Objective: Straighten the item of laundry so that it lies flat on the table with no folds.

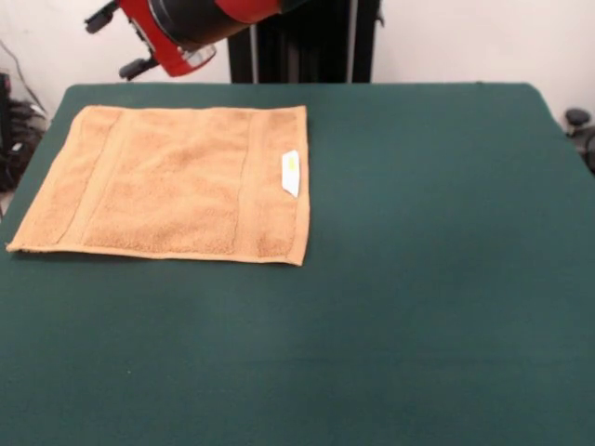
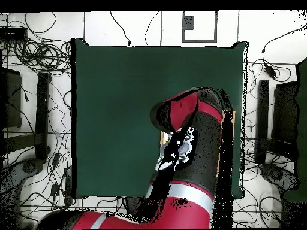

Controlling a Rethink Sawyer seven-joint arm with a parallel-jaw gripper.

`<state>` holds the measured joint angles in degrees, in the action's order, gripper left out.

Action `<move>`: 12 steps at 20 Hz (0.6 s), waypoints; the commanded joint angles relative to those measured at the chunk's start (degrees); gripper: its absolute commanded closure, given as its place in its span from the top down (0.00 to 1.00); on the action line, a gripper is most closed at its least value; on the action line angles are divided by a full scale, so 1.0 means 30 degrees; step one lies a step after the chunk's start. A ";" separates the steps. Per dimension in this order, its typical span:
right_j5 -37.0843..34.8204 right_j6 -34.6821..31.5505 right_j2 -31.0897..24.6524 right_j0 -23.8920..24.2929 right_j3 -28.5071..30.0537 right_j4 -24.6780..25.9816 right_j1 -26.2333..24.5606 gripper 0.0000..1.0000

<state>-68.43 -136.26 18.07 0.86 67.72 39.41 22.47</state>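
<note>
The item of laundry, a tan-orange towel [image 1: 177, 181], lies spread flat on the far left part of the green table [image 1: 418, 279] in the front view. Its border bands run straight and its white label [image 1: 291, 173] lies near the right edge. I see no folds. A red and black arm link [image 1: 186, 28] hangs above the towel's far edge. In the overhead view the arm [image 2: 192, 138] covers the towel, and only a thin tan sliver [image 2: 163, 139] shows beside it on the table [image 2: 120, 108]. The gripper itself shows at the top left of the front view.
The black pedestal [image 1: 307, 42] stands behind the table's far edge. A dark object [image 1: 578, 119] sits off the right edge. Cables [image 2: 36, 57] and equipment stands [image 2: 42, 114] surround the table on the floor.
</note>
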 commanded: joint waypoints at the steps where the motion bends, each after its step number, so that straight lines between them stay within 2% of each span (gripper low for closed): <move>1: 0.5280 0.2849 -0.5636 0.2384 0.2788 -0.3389 0.0520 1.00; 5: 0.8112 0.2325 -0.6296 0.2694 0.3558 -0.3120 0.0895 1.00; 11: 0.7662 0.3502 -0.7564 0.3791 0.3440 -0.3922 0.0694 1.00; 12: 0.7734 0.4184 -0.8196 0.4459 0.3592 -0.4197 0.0628 1.00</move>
<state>-47.17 -136.26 7.40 12.15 70.32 32.14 26.01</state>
